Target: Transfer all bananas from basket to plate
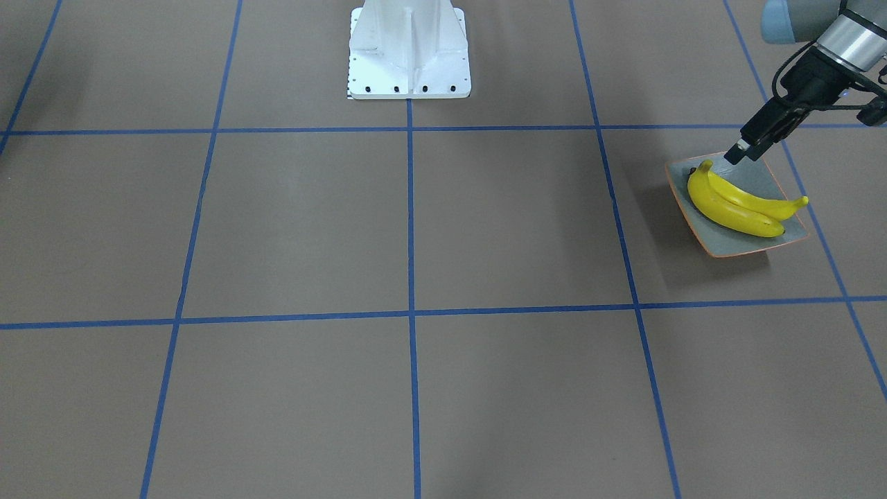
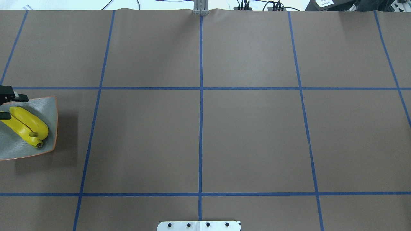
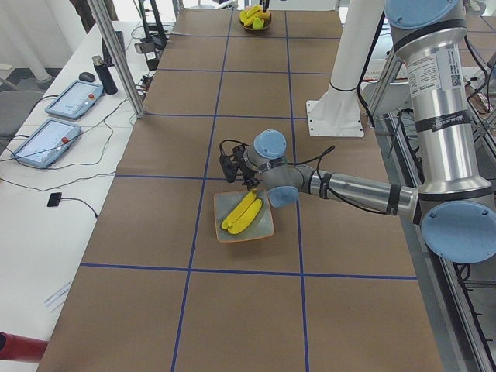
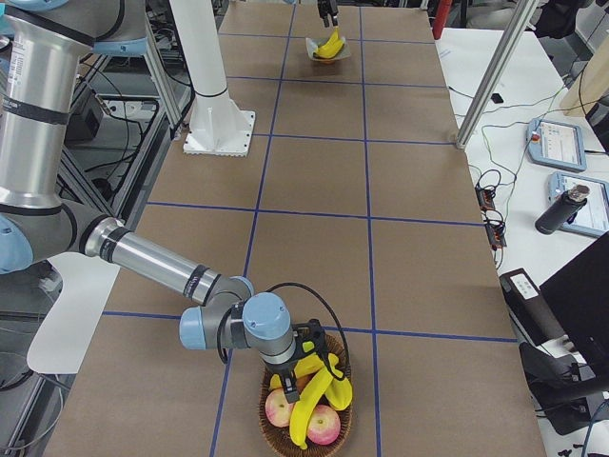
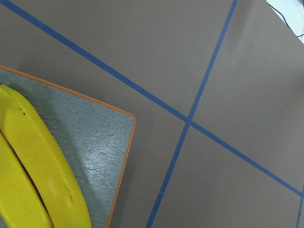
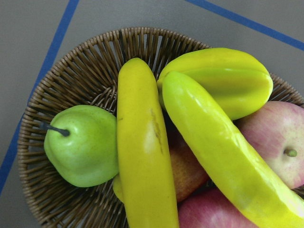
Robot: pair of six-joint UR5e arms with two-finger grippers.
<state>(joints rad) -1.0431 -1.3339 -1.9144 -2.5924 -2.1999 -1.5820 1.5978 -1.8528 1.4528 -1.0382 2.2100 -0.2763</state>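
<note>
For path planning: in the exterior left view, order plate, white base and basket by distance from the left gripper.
1. plate, just below the left gripper.
2. white base, farther back, on the robot's side.
3. basket, at the table's far end.

Brown surface (image 2: 250, 134) gridded with blue tape lines (image 2: 201, 128). Alongside, a white side surface (image 3: 31, 225) carrying two tablets (image 3: 46, 142), a dark bottle (image 3: 106, 77) and a mouse (image 3: 86, 77). Elsewhere, a green pear (image 6: 83, 145), pink apples (image 6: 278, 128) and a yellow-green starfruit (image 6: 228, 80).
</note>
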